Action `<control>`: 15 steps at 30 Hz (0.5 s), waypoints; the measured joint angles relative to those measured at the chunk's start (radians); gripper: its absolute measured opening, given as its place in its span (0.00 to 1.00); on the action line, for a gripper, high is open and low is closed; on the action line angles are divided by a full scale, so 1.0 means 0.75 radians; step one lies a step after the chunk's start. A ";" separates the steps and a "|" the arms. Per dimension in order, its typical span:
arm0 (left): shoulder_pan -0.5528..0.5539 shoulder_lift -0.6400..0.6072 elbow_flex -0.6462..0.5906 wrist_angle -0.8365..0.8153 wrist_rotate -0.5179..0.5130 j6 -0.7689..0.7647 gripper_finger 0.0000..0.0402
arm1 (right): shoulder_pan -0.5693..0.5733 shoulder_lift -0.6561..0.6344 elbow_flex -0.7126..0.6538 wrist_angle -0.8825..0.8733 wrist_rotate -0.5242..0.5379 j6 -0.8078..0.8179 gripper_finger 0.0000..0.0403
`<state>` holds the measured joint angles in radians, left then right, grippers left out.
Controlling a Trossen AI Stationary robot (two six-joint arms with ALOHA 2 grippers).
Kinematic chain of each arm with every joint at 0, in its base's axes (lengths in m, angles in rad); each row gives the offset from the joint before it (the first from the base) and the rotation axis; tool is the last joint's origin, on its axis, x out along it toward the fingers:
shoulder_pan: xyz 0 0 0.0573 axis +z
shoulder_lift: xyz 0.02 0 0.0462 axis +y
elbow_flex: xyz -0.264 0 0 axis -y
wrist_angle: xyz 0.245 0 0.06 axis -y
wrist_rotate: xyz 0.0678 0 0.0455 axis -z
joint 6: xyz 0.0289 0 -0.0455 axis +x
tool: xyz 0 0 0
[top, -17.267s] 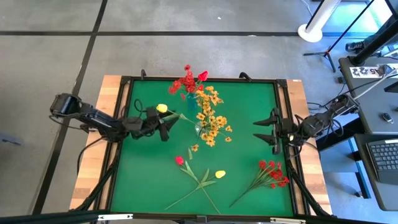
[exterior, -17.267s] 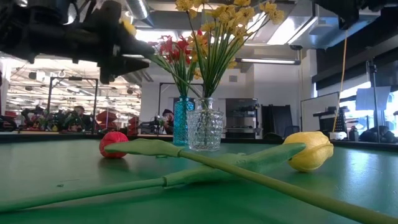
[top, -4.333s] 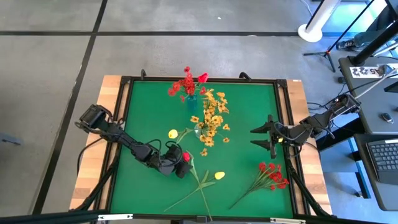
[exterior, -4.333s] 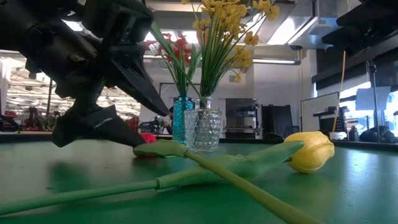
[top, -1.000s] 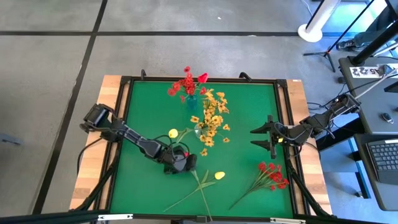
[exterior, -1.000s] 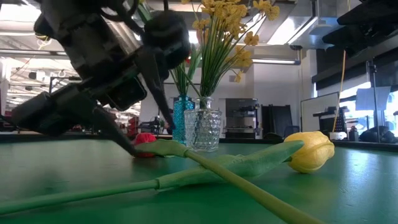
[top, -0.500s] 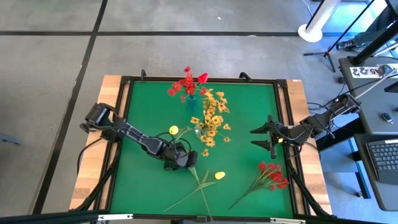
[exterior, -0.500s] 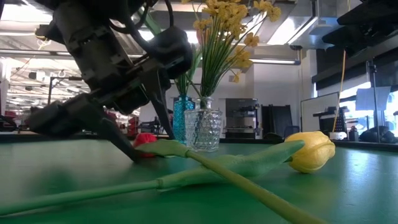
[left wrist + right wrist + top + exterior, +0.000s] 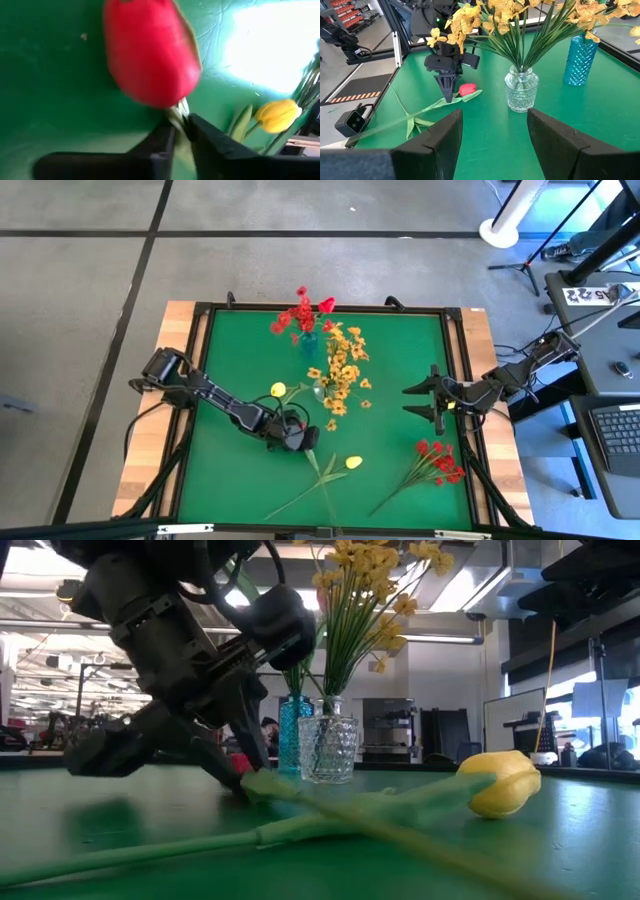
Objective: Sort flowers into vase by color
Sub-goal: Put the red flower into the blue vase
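Observation:
A single red bud on a thin green stem lies near the table's middle, also seen in the right wrist view. My left gripper stands over it, shut on its stem. A yellow bud lies close by, its stem crossing the red one's. A red sprig lies at the near right. The blue vase holds red blooms. The clear vase holds yellow-orange blooms and a leaning yellow bud. My right gripper waits open at the right edge. My left gripper pinches the red bud's stem between its two fingers, right behind the bud. The fingers come from above, slanting from the table's left, and lie across the stem. The rest of the stem and its leaves lie on the green mat.
The two vases stand close behind my left gripper, toward the far edge. The green mat has a raised dark frame round it. Beyond the table are the room's shelves and equipment.
My left gripper has shut on the stem just behind the red bud, after standing open on either side of it. It has moved well toward the near edge. The crossing stems near it have stirred slightly.

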<state>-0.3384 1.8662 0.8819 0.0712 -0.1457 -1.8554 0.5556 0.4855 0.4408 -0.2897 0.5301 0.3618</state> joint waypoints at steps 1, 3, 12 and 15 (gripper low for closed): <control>-0.011 0.001 -0.001 0.013 -0.030 0.009 0.07 | 0.000 0.000 0.000 0.000 0.000 0.000 0.55; -0.037 0.008 -0.003 0.074 -0.119 0.040 0.03 | 0.000 0.000 0.000 0.000 0.000 0.000 0.55; -0.209 -0.075 -0.005 0.274 -0.453 0.184 0.01 | 0.000 0.000 0.000 0.001 0.000 0.000 0.55; -0.276 -0.142 -0.005 0.274 -0.553 0.206 0.01 | 0.000 0.000 0.000 0.001 0.000 0.000 0.55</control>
<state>-0.5457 1.7598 0.8783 0.2766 -0.5607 -1.7006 0.5556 0.4857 0.4408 -0.2887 0.5301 0.3619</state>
